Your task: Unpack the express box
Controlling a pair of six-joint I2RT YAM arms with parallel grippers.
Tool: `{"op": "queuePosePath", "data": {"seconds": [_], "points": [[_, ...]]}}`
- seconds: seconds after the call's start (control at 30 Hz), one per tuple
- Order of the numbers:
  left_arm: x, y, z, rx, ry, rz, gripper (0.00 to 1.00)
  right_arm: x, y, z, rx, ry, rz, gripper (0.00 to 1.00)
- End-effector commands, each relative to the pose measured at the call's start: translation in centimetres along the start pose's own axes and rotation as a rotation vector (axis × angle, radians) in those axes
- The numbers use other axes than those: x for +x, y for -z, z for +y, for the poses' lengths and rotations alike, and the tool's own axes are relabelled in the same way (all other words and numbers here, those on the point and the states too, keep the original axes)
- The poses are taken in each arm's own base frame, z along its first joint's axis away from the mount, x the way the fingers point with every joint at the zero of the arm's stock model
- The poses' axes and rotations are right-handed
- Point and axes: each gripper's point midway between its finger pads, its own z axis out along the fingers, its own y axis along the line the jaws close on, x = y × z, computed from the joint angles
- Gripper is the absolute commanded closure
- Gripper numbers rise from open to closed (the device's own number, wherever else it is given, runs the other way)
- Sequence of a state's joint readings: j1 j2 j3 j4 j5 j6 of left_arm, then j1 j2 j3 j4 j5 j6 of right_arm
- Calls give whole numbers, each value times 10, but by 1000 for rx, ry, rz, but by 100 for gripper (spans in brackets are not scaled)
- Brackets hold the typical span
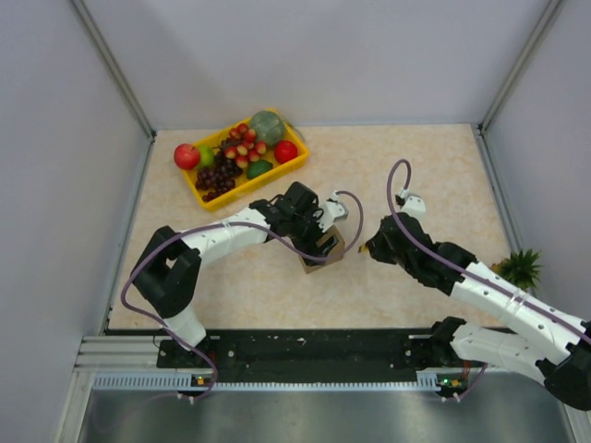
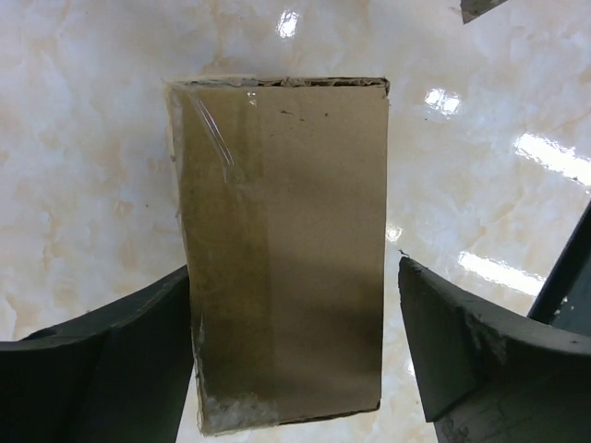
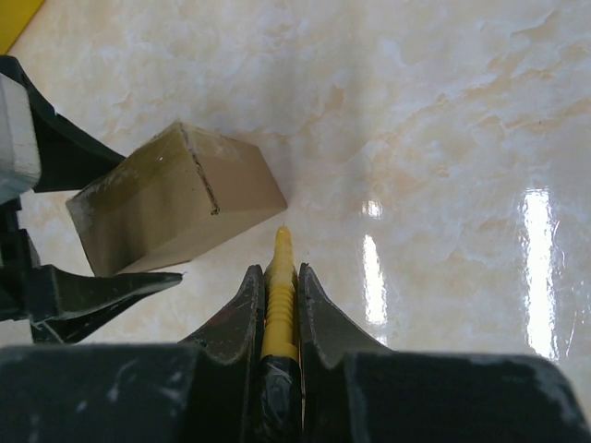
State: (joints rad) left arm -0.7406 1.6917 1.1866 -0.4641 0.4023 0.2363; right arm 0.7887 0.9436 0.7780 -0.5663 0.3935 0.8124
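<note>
The express box (image 1: pixel 322 249) is a small brown cardboard box, taped shut, resting flat at the table's middle. My left gripper (image 1: pixel 317 238) straddles it. In the left wrist view the box (image 2: pixel 286 231) fills the space between the fingers of the left gripper (image 2: pixel 294 272); the left finger touches it and the right finger (image 2: pixel 443 341) shows a thin gap. My right gripper (image 1: pixel 373 247) is shut on a yellow-tipped tool with a black handle (image 3: pixel 282 254). In the right wrist view the gripper (image 3: pixel 277 277) points the tool's tip just short of the box's near corner (image 3: pixel 175 198).
A yellow tray (image 1: pixel 261 182) of fruit sits at the back left; its corner shows in the right wrist view (image 3: pixel 14 23). A small green spiky plant (image 1: pixel 519 268) lies at the right edge. Grey walls enclose the table on three sides.
</note>
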Motion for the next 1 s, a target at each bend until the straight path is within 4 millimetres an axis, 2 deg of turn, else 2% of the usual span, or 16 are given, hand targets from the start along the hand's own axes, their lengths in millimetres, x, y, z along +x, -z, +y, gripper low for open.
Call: {"op": "queuePosePath", "data": {"seconds": [0.0,0.2,0.37,0.4,0.43,0.47,0.53,0.73,0.83,0.97], "points": [[-4,-2,11,-102,-84,-19,17,-14,3,12,-66,-54,-45,100],[4,-3,30,-231,-173,0,37,-12,4,12,-112,-61,-73,100],[11,-2,27,-237,-285,-17,48,-15,4,8,-150,-66,-118,100],[10,-1,26,-241,-332,-21,49,-16,4,7,-154,-65,-123,100],[19,-3,25,-238,-357,-9,50,-19,3,8,-160,-65,-134,100],[12,0,25,-254,-389,-38,51,-20,2,6,-159,-67,-139,100],[16,0,25,-259,-430,-38,51,-24,2,7,-168,-63,-157,100],[28,-6,26,-246,-474,6,55,-44,6,29,-275,-56,-233,100],[33,-7,26,-246,-493,21,57,-47,3,42,-323,-56,-242,100],[40,-10,25,-224,-500,45,59,-47,-3,46,-333,-55,-242,100]]}}
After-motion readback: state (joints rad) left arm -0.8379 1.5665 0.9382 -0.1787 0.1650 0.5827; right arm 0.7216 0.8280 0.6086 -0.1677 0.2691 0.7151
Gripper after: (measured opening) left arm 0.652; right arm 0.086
